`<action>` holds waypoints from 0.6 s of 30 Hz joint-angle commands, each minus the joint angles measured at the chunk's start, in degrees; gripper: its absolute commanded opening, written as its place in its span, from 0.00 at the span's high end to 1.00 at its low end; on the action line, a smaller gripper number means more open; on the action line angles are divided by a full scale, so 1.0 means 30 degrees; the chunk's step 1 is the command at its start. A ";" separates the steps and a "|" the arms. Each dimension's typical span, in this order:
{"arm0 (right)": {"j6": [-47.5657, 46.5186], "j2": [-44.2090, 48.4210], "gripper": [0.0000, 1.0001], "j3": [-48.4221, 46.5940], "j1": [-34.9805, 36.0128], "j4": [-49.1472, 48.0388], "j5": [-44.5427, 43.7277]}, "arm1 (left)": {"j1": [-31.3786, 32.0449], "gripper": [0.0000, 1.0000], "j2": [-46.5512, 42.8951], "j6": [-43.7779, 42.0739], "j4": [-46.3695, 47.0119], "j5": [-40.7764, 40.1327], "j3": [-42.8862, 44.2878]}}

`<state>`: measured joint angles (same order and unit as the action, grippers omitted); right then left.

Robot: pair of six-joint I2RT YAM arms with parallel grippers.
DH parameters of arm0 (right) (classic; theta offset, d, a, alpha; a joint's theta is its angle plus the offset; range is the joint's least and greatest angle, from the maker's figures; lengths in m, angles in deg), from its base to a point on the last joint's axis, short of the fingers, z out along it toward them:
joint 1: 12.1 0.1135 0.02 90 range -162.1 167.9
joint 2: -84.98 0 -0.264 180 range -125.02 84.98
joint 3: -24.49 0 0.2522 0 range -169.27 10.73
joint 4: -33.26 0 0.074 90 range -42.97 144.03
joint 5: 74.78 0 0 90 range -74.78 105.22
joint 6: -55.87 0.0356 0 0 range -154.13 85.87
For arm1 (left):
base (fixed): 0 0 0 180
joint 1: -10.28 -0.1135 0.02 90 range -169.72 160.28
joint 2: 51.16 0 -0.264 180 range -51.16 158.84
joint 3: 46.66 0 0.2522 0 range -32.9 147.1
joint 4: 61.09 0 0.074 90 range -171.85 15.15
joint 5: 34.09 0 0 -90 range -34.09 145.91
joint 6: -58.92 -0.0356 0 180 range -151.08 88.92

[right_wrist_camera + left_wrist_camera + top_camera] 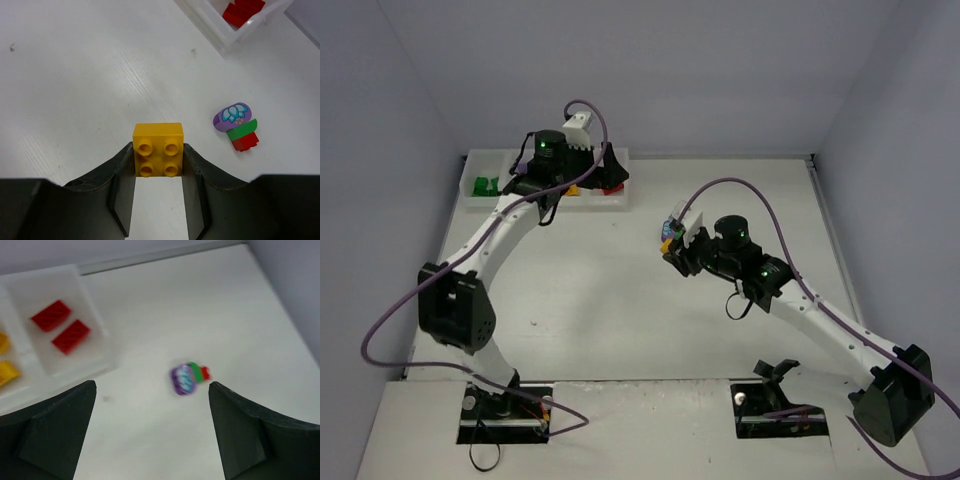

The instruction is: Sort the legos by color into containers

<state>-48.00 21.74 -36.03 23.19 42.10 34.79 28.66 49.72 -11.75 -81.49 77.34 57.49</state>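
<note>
Left jaws wide, right jaws clamped.
The left arm [510, 225] stretches far forward, and the left gripper [152, 390] has its fingers [60, 425] spread wide apart. The right arm [820, 320] bends inward, high over the table. The right gripper [157, 150] pinches a yellow brick [157, 136] between its fingertips, studs up.

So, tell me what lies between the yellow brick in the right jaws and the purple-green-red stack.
Only bare table between the yellow brick and the purple-green-red stack, seen in the right wrist view.
</note>
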 commanded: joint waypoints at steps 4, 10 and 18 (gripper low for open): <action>-0.1382 -0.0101 0.92 -0.1492 0.0014 -0.1433 0.2232 | 0.1343 0.13 -0.4766 0.1230 0.0775 0.7877 -0.3495; -0.1646 0.0192 0.91 -0.1434 0.0044 -0.1404 0.2937 | 0.3072 0.21 -0.6028 0.1261 -0.0220 0.9145 -0.5050; -0.1617 0.0222 0.90 -0.1493 0.0102 -0.1375 0.3378 | 0.4569 0.26 -0.5824 0.1261 -0.0748 0.8355 -0.5257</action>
<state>-52.24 21.45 -37.71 23.21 41.86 42.90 41.33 33.59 -8.23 -85.64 101.73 39.94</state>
